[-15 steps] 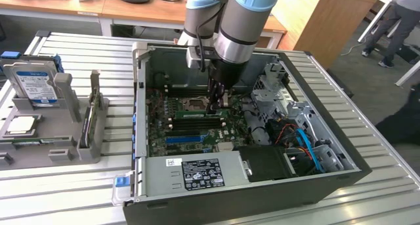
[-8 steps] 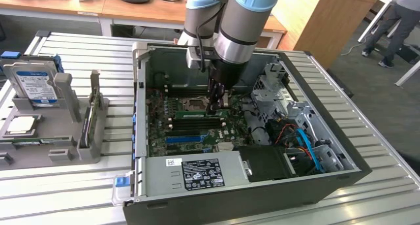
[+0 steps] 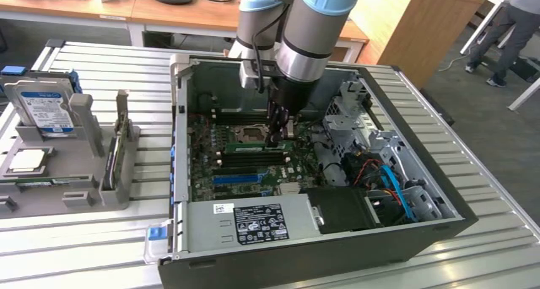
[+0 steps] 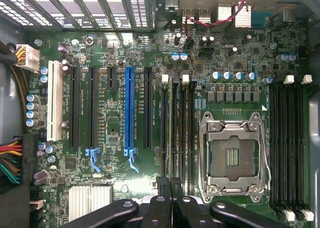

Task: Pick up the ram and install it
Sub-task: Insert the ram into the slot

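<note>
My gripper [image 3: 279,136] is down inside the open computer case [image 3: 439,222], fingers [image 4: 163,185] drawn tight together with no gap between them. Their tips sit on the ram [image 3: 253,147], at its end toward the exterior view's right. The ram stands on edge in one of the memory slots on the motherboard [image 4: 115,118], higher than the bare slots beside it. I cannot tell whether the fingers pinch its top edge or only press on it.

Just beside the slots lies the empty processor socket [image 4: 232,155] with its metal frame. The power supply [image 3: 253,222] fills the near corner of the case.

Well apart, on the exterior view's left, a grey rack [image 3: 85,175] holds a hard drive [image 3: 47,112] upright and a square silver chip [image 3: 30,161] lying flat. A person [image 3: 515,30] stands far off at the upper right.
</note>
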{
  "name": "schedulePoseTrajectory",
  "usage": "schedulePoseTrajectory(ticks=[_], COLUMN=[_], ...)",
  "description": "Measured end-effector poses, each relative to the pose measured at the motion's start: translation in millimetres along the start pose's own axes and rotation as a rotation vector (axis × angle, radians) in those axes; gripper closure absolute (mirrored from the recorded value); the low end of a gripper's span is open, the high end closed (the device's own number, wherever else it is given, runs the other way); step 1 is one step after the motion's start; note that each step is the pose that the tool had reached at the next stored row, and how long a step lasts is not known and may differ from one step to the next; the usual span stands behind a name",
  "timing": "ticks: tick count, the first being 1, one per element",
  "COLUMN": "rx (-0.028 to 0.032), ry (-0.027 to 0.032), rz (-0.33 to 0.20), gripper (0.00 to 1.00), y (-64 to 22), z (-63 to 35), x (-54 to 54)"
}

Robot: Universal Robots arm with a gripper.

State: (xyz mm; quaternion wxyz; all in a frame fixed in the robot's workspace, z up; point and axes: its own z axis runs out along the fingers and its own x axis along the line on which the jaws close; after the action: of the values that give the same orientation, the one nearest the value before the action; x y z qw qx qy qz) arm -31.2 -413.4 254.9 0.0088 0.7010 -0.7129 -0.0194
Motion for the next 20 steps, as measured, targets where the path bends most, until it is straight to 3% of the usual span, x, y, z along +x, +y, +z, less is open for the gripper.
schedulePoseTrajectory(ticks=[20], rx=[0.0002], ry=[-0.0003], rz=[0.0], gripper=[0.89], y=[0.9], z=[1.8], x=[0.4])
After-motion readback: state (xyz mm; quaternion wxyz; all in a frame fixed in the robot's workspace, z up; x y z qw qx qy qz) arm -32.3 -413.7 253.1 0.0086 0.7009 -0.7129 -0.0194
